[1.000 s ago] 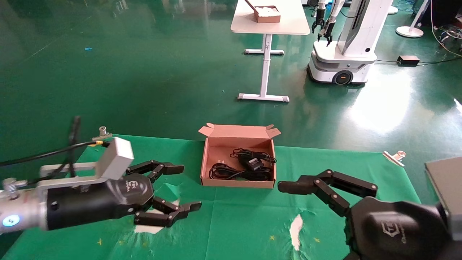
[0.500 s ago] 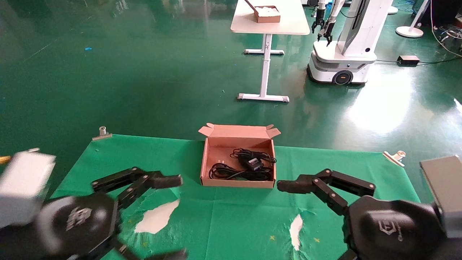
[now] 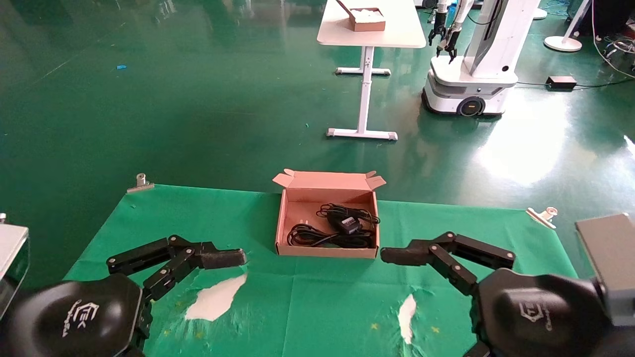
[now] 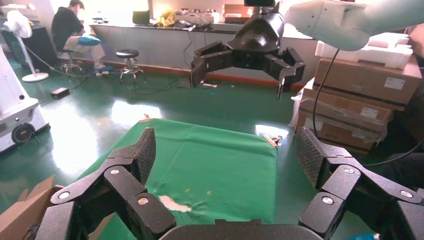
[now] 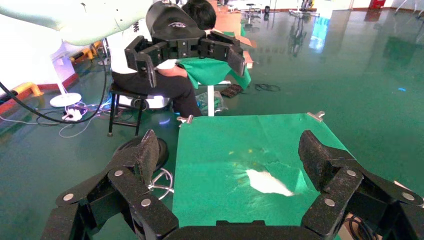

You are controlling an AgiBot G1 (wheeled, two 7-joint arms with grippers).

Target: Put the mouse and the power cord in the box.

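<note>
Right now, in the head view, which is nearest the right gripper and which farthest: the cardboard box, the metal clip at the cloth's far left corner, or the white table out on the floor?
1. The box, just left of the right gripper, on the cloth.
2. The clip, at the cloth's far left corner.
3. The white table, well beyond the cloth, out on the floor.

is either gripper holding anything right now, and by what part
Nothing is held. The left gripper and right gripper are both open and empty above the green cloth; the mouse and power cord lie in the box.
</note>
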